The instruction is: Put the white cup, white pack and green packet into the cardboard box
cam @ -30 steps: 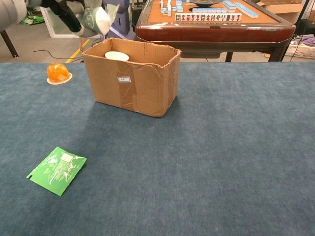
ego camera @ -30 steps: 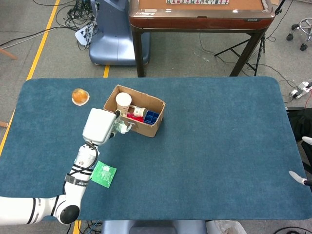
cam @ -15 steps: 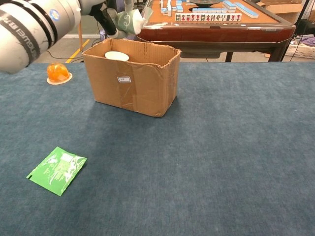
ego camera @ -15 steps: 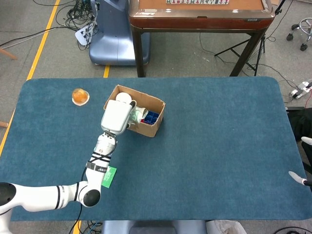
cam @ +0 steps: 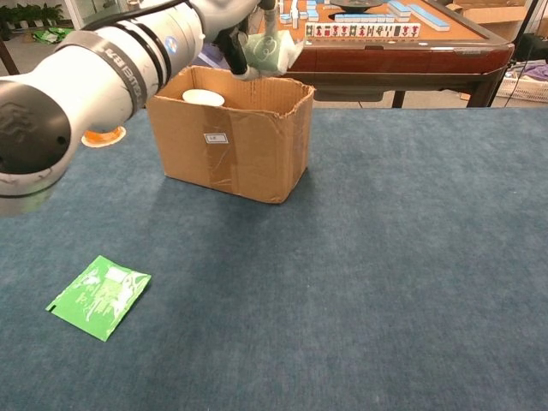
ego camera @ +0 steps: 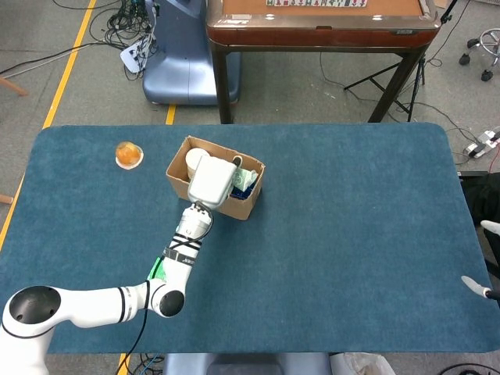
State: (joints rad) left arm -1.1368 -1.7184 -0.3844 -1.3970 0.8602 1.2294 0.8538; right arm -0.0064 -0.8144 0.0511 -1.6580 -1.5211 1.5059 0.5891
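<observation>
Since 1 second ago, the left hand (cam: 261,47) moved right over the cardboard box (cam: 229,133), fingers gripping the white pack (cam: 272,53) for dropping beside the white cup (cam: 203,98). On the desk (cam: 411,257), the green packet (cam: 99,296) waited.

Left arm outstretched, left hand (cam: 261,47) raised, fingers (cam: 276,56) closed on a pale pack.

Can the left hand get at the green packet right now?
Probably not yet. The left hand is above the box, holding a pale pack. The green packet lies flat on the table with nothing on it, so the way looks free once the hand lets go.
</observation>
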